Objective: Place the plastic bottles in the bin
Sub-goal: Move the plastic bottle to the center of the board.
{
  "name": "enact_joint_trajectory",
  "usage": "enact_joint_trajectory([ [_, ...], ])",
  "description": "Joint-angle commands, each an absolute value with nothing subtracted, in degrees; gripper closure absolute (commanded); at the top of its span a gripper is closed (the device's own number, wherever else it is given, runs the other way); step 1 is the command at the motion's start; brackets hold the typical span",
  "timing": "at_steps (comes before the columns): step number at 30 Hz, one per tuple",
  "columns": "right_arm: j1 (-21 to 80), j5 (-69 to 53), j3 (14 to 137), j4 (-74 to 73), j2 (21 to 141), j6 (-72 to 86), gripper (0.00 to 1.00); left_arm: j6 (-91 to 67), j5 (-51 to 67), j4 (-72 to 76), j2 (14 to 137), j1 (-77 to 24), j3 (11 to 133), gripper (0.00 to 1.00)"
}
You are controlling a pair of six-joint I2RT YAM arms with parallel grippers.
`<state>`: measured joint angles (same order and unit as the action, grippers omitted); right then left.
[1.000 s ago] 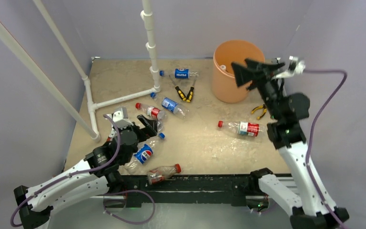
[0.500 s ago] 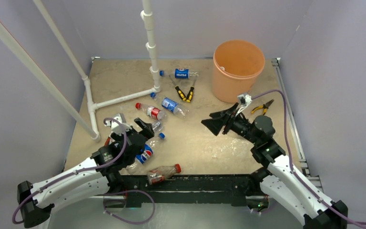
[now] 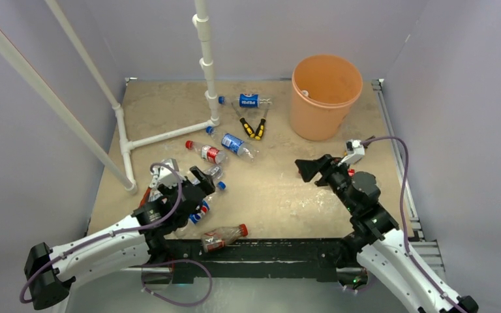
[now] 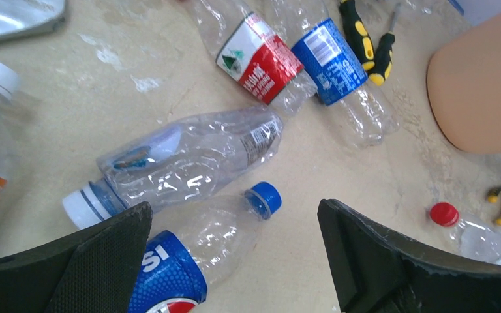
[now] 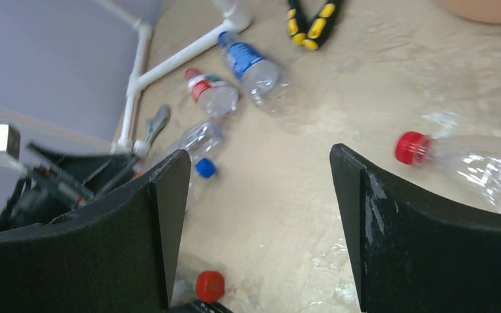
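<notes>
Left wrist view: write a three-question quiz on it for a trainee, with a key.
1. True or false: the left end effector is shut on a bottle.
2. Pick one: the Pepsi bottle nearest it has a cap of which colour? A red, B blue, C white.
3. Fill in: the tool with yellow-and-black handles lying near the orange bucket is a pair of ____.
Key: 1 false, its jaws stand open with nothing gripped; 2 B; 3 pliers.
</notes>
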<state>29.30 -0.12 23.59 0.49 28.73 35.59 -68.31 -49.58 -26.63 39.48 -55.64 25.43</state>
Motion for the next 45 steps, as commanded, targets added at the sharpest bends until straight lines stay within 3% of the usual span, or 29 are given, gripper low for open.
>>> enact_joint_trajectory([
  [1,29.36,17.42,24.66,-10.29,29.36,43.47,0.18,-64.18,-43.64,-14.71,37.44,-55.63,20.96,0.01],
  [9,29.29,27.54,26.78,-12.29,33.51,51.18,0.06,-57.84,-31.99,10.05,40.81,-55.65,13.28,0.01],
  [13,29.14,32.25,29.36,-13.41,36.82,51.5,0.07,-60.19,-25.47,33.81,47.09,-55.64,6.59,0.02],
  [16,27.99,35.51,31.95,-14.67,40.1,50.8,0.07,-60.01,-19.09,43.68,55.87,-55.64,8.24,0.03],
  [24,11.73,30.39,33.5,-15.85,40.45,51.51,0.07,-62.23,-10.52,57.3,66.57,-55.63,7.99,0.05],
  [38,-7.02,29.14,26.39,-7.4,51.35,51.25,0.08,-61.57,-8.02,57.15,64.7,-55.64,8.26,0.06],
  [45,-9.11,19.33,22.75,-0.32,57.66,50.56,0.14,-60.8,-7.68,53.45,63.18,-55.63,9.93,0.07],
])
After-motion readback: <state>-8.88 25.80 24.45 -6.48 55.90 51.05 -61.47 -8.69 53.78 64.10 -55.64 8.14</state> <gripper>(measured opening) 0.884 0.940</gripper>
